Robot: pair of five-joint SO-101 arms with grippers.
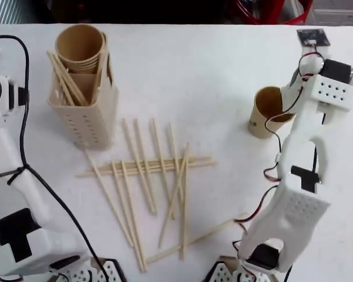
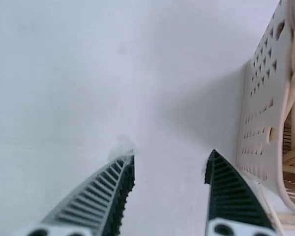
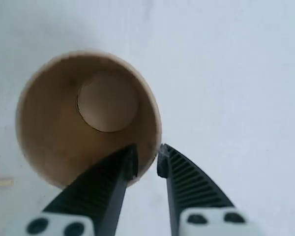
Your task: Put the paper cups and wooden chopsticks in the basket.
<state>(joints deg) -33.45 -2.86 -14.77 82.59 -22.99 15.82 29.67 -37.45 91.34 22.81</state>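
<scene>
We see the right hand (image 3: 146,160) closed on the wall of a paper cup (image 3: 88,118): one finger is inside the rim, the other is outside. This paper cup stands upright on the worktop (image 1: 194,70), well apart from the basket (image 1: 94,120). The left hand (image 2: 169,177) is open with nothing between its fingers, over bare worktop just beside the basket wall. Inside the basket there are stacked cups (image 1: 79,47) and, next to them, leaning chopsticks (image 1: 65,82). Many loose chopsticks (image 1: 153,170) lie crossed over each other on the worktop between the two arms, near the basket
</scene>
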